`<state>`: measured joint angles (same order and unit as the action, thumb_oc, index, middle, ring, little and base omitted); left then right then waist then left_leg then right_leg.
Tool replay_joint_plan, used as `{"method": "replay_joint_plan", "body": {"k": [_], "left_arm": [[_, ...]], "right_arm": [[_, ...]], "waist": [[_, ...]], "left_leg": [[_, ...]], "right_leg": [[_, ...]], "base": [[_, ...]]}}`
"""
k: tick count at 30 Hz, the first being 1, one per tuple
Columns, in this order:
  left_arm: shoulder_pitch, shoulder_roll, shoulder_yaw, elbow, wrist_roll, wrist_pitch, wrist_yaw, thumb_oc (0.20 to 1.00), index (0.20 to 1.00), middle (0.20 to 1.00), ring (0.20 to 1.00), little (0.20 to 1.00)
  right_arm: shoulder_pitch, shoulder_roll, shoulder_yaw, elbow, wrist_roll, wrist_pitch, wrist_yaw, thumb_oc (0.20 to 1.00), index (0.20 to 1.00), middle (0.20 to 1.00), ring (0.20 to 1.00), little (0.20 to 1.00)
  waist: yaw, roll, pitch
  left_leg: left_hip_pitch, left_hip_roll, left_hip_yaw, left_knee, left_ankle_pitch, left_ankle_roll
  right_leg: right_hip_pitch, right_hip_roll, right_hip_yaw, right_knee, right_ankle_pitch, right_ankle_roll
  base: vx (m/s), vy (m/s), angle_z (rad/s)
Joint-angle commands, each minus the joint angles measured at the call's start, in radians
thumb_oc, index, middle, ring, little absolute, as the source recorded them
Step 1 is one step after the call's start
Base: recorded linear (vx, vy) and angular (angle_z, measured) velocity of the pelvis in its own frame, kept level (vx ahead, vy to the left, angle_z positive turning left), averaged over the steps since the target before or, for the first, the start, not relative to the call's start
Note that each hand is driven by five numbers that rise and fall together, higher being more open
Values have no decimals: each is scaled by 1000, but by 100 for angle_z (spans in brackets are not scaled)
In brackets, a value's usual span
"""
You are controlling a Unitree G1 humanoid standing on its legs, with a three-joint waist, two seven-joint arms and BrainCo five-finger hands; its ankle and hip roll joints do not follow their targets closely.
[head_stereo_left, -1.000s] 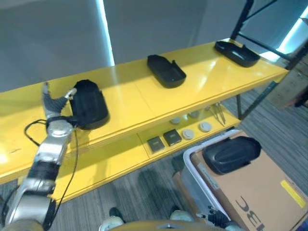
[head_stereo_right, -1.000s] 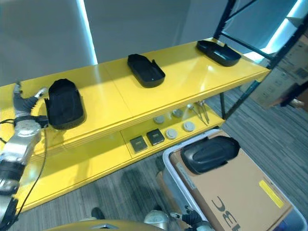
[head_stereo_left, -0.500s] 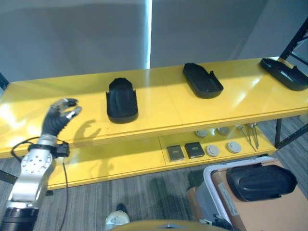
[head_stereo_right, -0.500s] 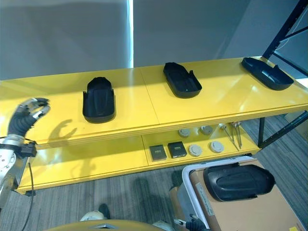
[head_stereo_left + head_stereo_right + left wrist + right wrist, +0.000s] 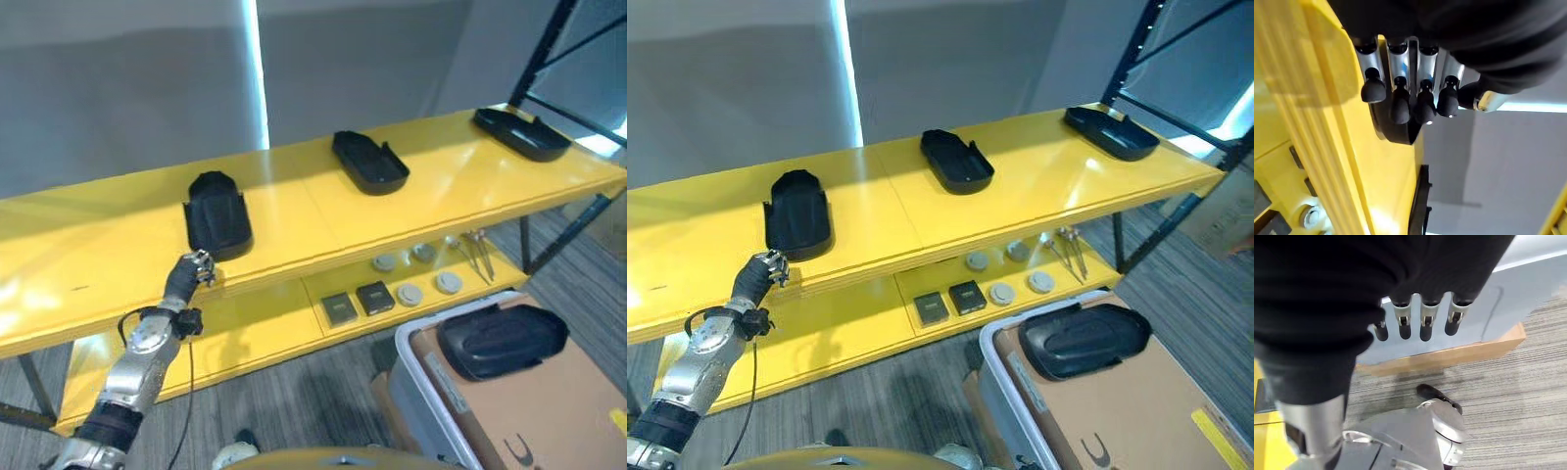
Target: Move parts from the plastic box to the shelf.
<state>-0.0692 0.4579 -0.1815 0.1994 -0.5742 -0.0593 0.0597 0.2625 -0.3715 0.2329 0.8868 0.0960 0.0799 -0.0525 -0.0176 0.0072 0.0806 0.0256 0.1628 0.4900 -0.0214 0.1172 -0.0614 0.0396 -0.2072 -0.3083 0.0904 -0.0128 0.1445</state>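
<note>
Three black moulded parts lie on the yellow shelf's top board (image 5: 313,211): one at the left (image 5: 217,213), one in the middle (image 5: 369,162), one at the far right (image 5: 521,134). Another black part (image 5: 502,340) rests on cardboard inside the plastic box (image 5: 421,382) at the lower right. My left hand (image 5: 191,269) hangs in front of the shelf's front edge, just below the left part, fingers closed and holding nothing. In the left wrist view its fingers (image 5: 1400,98) point towards that part (image 5: 1396,129). My right hand (image 5: 1425,318) hangs low over the floor, empty.
The lower shelf board carries two small dark square pieces (image 5: 358,302), several grey discs (image 5: 409,294) and thin metal tools (image 5: 475,253). A dark rack upright (image 5: 544,44) rises at the right end. Carpeted floor lies between the shelf and the box.
The camera has shifted between frames. My left hand, open beside the left part one second ago, has closed and dropped from above the top board to below its front edge.
</note>
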Motion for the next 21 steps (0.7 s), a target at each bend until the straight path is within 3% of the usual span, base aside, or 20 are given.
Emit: {"method": "replay_joint_plan", "body": {"k": [1,10,21], "left_arm": [[-128,9,9,-31,58,-90,35,200,200,200,200,200],[-201,-25,-2,122,79,-109,51,200,200,200,200,200],[-270,-44,3,287,118,-85,157,200,200,200,200,200]], "right_arm": [[-39,5,14,2,-54,-30,4,1000,1000,1000,1000,1000],[-31,-7,20,-25,-96,-14,30,1000,1000,1000,1000,1000],[-27,-20,26,-45,-124,-6,48,1000,1000,1000,1000,1000]], "waist": [[-2,-27,50],[-42,-31,48],[-71,-36,49]], "left_leg": [[57,82,-59,88,-125,-40],[67,89,-36,94,-127,-43],[67,99,-21,108,-128,-46]], "right_leg": [[19,-42,18,-35,32,54],[17,-41,34,-36,33,58],[14,-40,41,-28,27,62]], "base": [[13,-12,-16],[13,-9,-9],[2,-2,0]]}}
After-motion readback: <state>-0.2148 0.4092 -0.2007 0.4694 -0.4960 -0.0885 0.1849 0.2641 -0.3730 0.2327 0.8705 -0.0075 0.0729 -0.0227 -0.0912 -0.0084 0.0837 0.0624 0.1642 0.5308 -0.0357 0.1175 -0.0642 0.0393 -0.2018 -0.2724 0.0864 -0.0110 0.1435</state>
